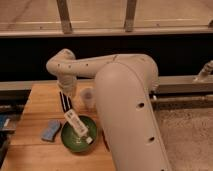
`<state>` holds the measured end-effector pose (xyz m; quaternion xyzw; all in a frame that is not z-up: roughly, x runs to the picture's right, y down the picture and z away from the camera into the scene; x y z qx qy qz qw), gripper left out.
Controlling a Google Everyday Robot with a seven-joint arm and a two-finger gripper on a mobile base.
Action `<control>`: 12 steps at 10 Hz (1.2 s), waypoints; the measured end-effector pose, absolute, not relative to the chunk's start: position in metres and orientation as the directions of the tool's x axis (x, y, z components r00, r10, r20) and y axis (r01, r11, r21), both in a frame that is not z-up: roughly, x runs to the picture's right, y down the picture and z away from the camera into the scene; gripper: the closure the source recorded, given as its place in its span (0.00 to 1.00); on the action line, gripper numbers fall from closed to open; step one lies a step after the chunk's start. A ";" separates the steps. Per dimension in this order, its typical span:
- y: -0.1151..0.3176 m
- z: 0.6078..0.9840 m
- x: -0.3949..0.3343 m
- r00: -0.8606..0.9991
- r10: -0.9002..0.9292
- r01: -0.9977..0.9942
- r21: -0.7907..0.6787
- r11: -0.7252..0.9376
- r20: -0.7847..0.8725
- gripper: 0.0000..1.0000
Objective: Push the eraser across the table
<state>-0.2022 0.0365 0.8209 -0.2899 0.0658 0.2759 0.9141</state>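
Observation:
The eraser (pixel 65 102), a small black oblong block with a pale stripe, lies lengthwise on the light wooden table (pixel 42 102), left of a pale cup (pixel 88 97). My gripper (pixel 65 91) hangs from the white arm straight down over the eraser's far end and is well above it. The eraser's near end points at the green bowl.
A green bowl (pixel 75 139) with a white rectangular piece (pixel 77 126) lying across it sits just in front of the eraser. A blue-grey sponge (pixel 50 130) lies to the bowl's left. My bulky arm (pixel 130 115) hides the table's right side. A dark ledge runs behind the table.

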 end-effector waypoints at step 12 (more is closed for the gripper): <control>0.038 0.915 -0.219 0.859 0.426 -0.511 -0.530 0.677 -0.283 1.00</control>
